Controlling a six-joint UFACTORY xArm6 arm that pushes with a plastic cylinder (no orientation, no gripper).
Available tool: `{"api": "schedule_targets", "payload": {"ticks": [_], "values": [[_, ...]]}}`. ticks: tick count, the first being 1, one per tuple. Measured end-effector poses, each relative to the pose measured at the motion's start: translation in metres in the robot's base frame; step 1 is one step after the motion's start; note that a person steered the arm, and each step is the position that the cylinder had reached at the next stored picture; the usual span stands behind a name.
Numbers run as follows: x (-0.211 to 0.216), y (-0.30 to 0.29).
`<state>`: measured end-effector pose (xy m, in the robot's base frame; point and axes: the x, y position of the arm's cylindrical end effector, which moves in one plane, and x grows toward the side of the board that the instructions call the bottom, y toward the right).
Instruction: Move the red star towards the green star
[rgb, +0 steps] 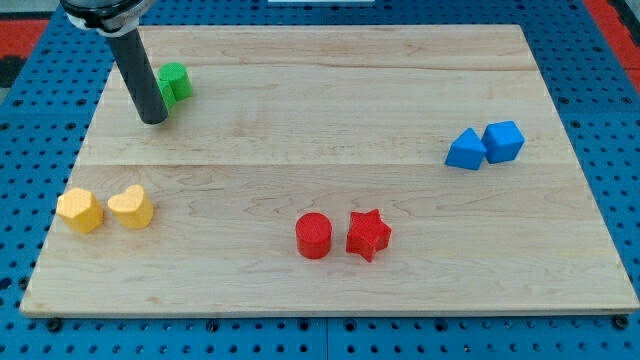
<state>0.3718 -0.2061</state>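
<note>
My tip far from red star

My tip beside green star, red star well apart

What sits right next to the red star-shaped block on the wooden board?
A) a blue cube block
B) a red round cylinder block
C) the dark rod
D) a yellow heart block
B: the red cylinder block sits just to the view's left of the red star block.
</note>
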Motion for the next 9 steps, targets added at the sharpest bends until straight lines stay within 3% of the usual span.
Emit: {"api": "schedule_targets", "payload": {"ticks": [1, 2, 3, 4, 5, 6, 7, 8, 9], "values": [[0.000, 0.002], [0.014, 0.040], [0.043, 0.041], [0.044, 0.036], [0.044, 0.101], [0.054, 0.224], [0.098, 0.331], [0.161, 0.362], [0.195, 0.333]]}}
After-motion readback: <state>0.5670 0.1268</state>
